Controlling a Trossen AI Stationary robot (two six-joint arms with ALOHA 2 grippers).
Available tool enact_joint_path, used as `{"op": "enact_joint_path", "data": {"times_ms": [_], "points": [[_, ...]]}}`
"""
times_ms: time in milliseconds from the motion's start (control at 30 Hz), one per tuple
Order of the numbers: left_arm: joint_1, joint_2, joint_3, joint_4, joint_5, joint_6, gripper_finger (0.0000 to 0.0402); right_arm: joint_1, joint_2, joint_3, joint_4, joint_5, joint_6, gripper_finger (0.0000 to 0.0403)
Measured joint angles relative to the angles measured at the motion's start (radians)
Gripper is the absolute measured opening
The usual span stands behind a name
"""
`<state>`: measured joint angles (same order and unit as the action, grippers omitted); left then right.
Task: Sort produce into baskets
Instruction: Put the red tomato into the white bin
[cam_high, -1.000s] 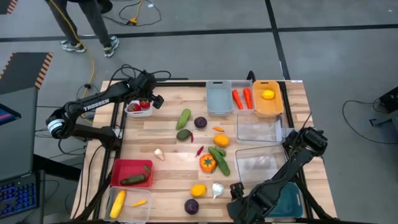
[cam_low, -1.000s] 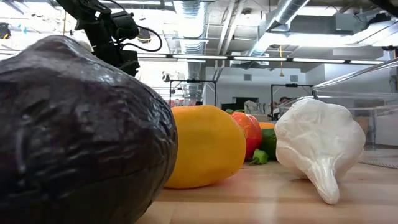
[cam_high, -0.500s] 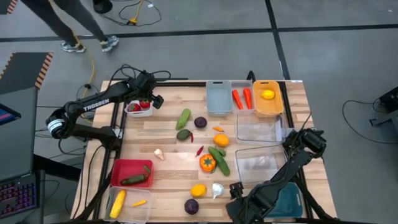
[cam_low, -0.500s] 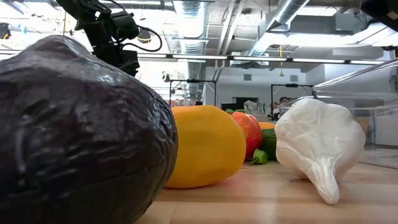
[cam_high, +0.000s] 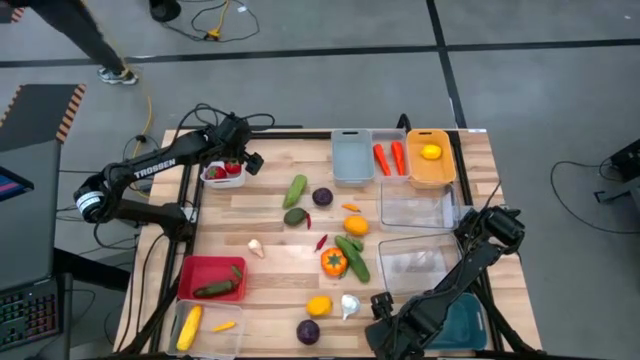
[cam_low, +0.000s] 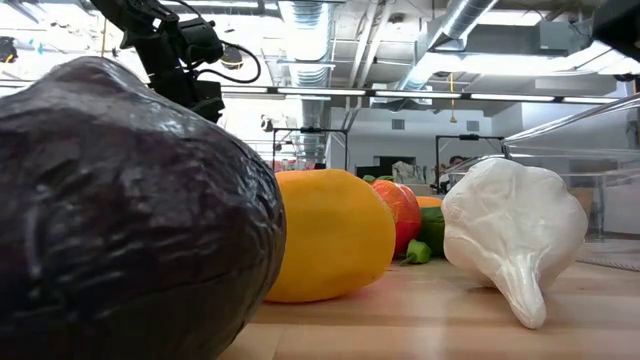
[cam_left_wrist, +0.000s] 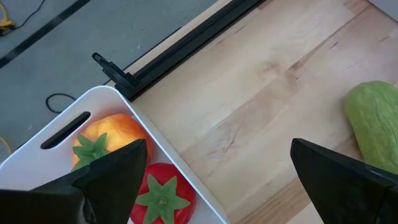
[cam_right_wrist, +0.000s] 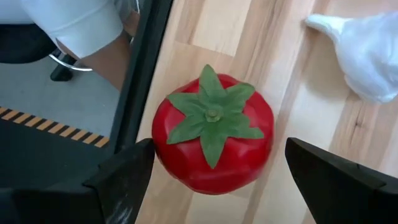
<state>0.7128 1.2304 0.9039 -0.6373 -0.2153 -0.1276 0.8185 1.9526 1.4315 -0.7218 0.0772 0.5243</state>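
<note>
Altogether two tomatoes (cam_left_wrist: 134, 174) fill one white basket (cam_left_wrist: 186, 186).

Pale wood-grain table (cam_high: 270, 225). At ten o'clock, a white basket (cam_high: 222, 174) holds red tomatoes (cam_high: 226, 170). At one o'clock, a grey basket (cam_high: 351, 157), two orange carrots (cam_high: 390, 158), and an orange-yellow basket (cam_high: 431, 160) with a yellow lemon (cam_high: 430, 152). At seven o'clock, a red basket (cam_high: 210, 277) holds a dark green cucumber (cam_high: 217, 289). Centre: orange tomato (cam_high: 333, 262) with green leaves.
</note>
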Motion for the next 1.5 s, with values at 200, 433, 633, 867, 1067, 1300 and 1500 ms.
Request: {"op": "enact_joint_path", "data": {"times_ms": [200,433,633,867,1067,1300,1500], "points": [[0.000,0.000,0.000,0.000,0.000,0.000,0.0384,0.000,0.000,-0.002,0.013,0.022,0.000,0.0387],[0.000,0.000,0.000,0.000,-0.001,0.000,0.0384,-0.003,0.027,0.000,0.031,0.015,0.000,0.0352],[0.000,0.000,0.000,0.000,-0.001,0.002,0.0384,-0.008,0.029,0.001,0.034,0.013,0.001,0.0315],[0.000,0.000,0.000,0.003,0.023,-0.002,0.0384,-0.017,0.029,0.016,0.021,0.013,0.001,0.0308],[-0.006,-0.002,0.002,0.032,0.122,-0.002,0.0384,-0.062,0.027,0.091,-0.080,0.023,-0.008,0.0307],[-0.041,-0.003,0.078,0.025,0.207,0.043,0.0384,-0.123,0.024,0.203,-0.189,0.095,-0.096,0.0307],[-0.126,-0.009,0.187,0.027,0.229,0.075,0.0384,-0.176,0.023,0.277,-0.235,0.249,-0.180,0.0307]]}}
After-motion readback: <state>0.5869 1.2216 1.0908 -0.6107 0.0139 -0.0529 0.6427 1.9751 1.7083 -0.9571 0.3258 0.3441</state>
